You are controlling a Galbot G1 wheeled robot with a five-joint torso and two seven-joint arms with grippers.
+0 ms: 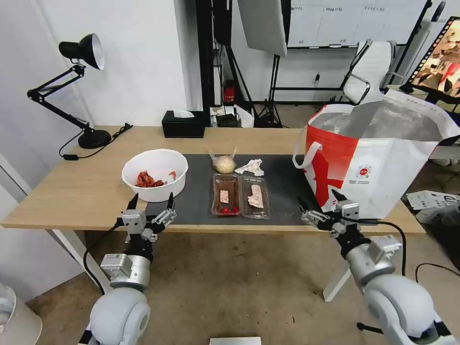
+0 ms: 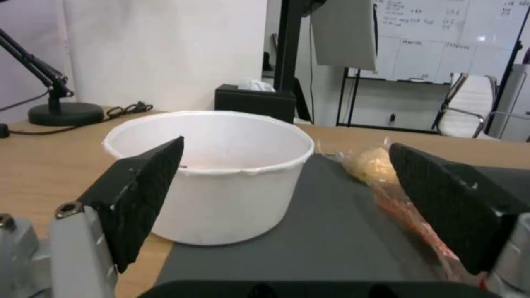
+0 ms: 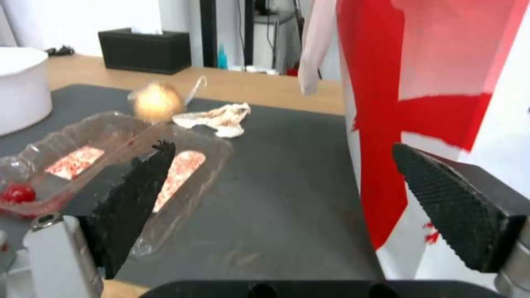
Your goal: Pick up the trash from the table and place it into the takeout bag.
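Left gripper (image 1: 150, 201) poised at the near edge of the long light-wood table (image 1: 72, 191), jaws spread wide and holding nothing, black ribbed pads (image 2: 140, 194) aimed straight at the round white plastic bowl (image 1: 154, 174) of red shells just beyond; likely opened that far so the span can take the bowl's wall or rim. Right gripper (image 1: 320, 205) likewise parked at the near edge, jaws agape and empty, just beside the lower corner of the large boxy white-and-red takeout bag (image 1: 378, 158), probably kept low and clear of the bag's mouth. Further out, all trash resting on the dark grey rectangular mat (image 1: 282, 182): bowl straddling the mat's left edge, partly on bare wood; clear hinged plastic food tray (image 1: 240, 195) lying open and flat in the middle, red-brown scraps in both halves; beyond it a small clear bag with a beige lump (image 1: 224, 163) and, just beside that, a crumpled white tissue (image 1: 250, 167). Takeout bag standing upright at the table's right end, silver foil lining showing, mouth gaping upward, white loop handle (image 1: 305, 152) hanging toward the mat: well set for drops from above. Nothing visibly inside yet, so task judged not yet begun. At the far edge, a black tissue box (image 1: 183, 124) and a black desk lamp (image 1: 81, 91), both well apart from the trash.
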